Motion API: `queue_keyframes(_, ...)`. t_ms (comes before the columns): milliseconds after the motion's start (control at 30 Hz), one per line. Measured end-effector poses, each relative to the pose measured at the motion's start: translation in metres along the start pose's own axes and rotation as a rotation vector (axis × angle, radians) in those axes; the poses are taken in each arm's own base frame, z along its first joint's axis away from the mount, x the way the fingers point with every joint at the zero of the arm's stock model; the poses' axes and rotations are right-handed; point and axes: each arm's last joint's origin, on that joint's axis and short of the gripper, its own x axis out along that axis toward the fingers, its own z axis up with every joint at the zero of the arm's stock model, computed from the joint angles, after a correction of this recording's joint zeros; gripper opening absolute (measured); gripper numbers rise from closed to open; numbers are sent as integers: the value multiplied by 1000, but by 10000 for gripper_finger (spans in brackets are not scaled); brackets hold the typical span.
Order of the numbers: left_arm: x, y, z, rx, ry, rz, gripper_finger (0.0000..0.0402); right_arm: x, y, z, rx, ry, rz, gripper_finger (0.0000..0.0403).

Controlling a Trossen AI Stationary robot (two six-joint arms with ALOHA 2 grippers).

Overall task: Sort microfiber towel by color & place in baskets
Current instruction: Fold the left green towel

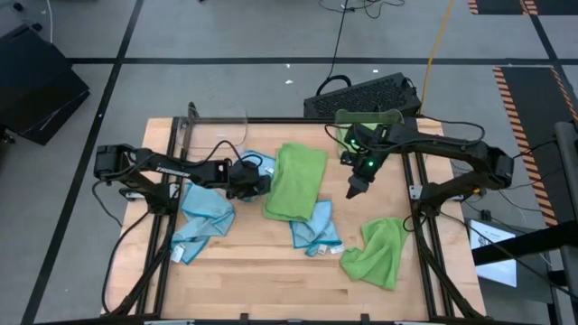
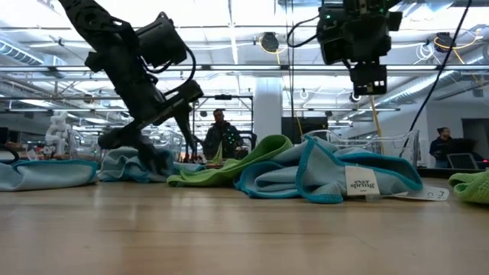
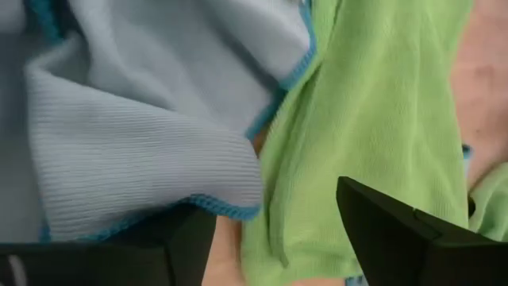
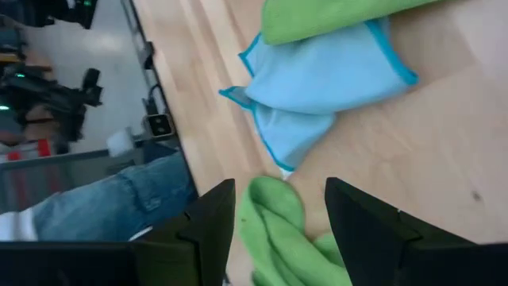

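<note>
Wooden table (image 1: 271,271) fills the middle of a grey-floored workshop, with a dark case at far left and a black case with a handle behind it. At the back left corner stands a clear basket (image 1: 217,126), its walls barely visible. Next comes a crumpled blue towel (image 1: 203,217). Beside it, the left gripper (image 1: 257,179) sits low with fingers spread wide over a second blue towel (image 3: 135,127), half hidden under the arm, at the edge of the long green towel (image 1: 296,181). A third blue towel (image 1: 314,230) pokes from beneath that green one. The right gripper (image 1: 357,188) hangs above bare wood, fingers parted and empty. A second basket (image 1: 368,119) sits behind it. Another green towel (image 1: 379,253) lies front right.
</note>
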Motion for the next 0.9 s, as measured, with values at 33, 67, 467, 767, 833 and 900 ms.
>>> queue_keyframes(33,0,-1,1,-5,-5,-10,251,-1,0,-3,-2,-6,0,190)
queue_keyframes(67,0,-3,1,-11,-7,-32,246,-2,-1,-7,-1,-9,1,190)
queue_keyframes(467,-1,-7,-28,-16,24,-49,210,-6,-19,-43,106,-31,-1,190)
queue_keyframes(767,9,-5,-37,-18,30,-28,207,-9,-24,-34,124,-115,15,190)
queue_keyframes(833,13,-6,-38,-32,40,-46,207,-10,-25,-31,133,-141,23,190)
queue_keyframes(900,17,-8,-40,-33,44,-66,207,-11,-25,-30,142,-152,25,190)
